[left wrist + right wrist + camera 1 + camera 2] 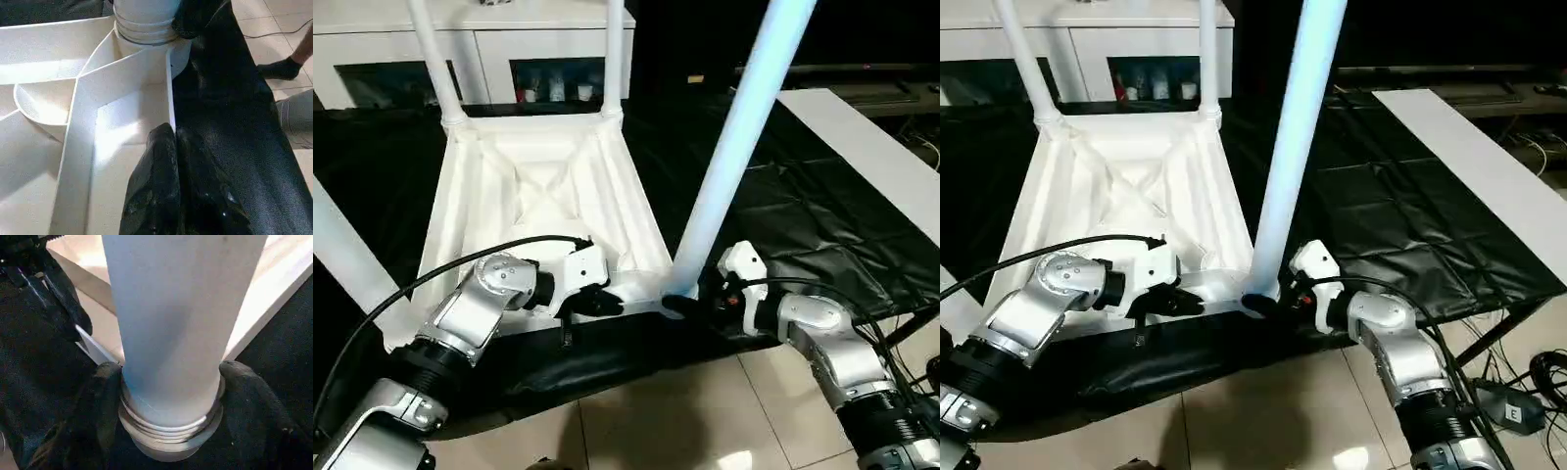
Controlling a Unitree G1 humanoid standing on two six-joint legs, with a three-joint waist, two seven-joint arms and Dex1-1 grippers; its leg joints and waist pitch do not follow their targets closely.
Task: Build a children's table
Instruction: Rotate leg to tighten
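Lying upside down on a table draped in black sheeting (pixel 822 186), a white plastic rectangular tabletop (pixel 543 201) shows its ribbed underside to the robot's head camera. Two long white tapered round legs (pixel 435 59) rise from the far corner sockets. A third white leg (pixel 729 166) stands in the near right corner socket (pixel 146 36), just in front of both grippers.

The left gripper (pixel 597 302) rests at the near edge of the tabletop, its two black fingers (pixel 166 196) closed tightly together with the tabletop's thin white edge wall between their tips. Their tips lie against both sides of this wall, and the socket sits just beyond the fingertips.

The right gripper (pixel 168 382) reaches in from the other side, level with the base of the third leg. Its black fingers (pixel 105 406) stand one on either side of the leg's ringed base, touching or nearly touching it; whether they truly clamp it cannot be told.

Beyond the table stands a white cabinet with dark glass doors (pixel 543 59). Pale floor tiles (pixel 705 411) lie below the grippers.
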